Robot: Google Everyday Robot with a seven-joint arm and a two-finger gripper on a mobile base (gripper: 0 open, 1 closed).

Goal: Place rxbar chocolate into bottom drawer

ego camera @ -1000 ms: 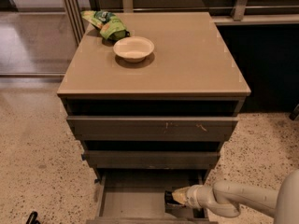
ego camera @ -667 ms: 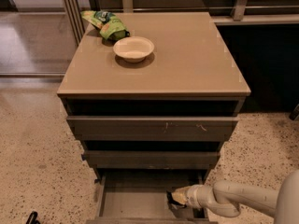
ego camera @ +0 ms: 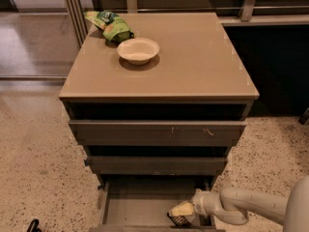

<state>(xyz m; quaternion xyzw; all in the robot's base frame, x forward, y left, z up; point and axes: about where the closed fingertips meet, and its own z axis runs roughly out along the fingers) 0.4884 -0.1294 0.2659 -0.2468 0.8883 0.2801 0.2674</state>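
Observation:
The bottom drawer (ego camera: 130, 209) of the grey-brown cabinet is pulled open and shows a plain grey floor. My gripper (ego camera: 180, 213) reaches in from the right and sits low over the drawer's right front part. A small dark flat thing with pale marks, the rxbar chocolate (ego camera: 179, 220), is at the gripper's tip, close to the drawer floor. The gripper is open. I cannot tell whether the bar touches the floor.
The two upper drawers (ego camera: 157, 132) have flat grey fronts and stand slightly out. On the cabinet top (ego camera: 193, 57) are a white bowl (ego camera: 138, 50) and a green chip bag (ego camera: 111, 27) at the back left. Speckled floor surrounds the cabinet.
The gripper has opened, and the dark bar has moved slightly towards the drawer's front. Nothing else has moved.

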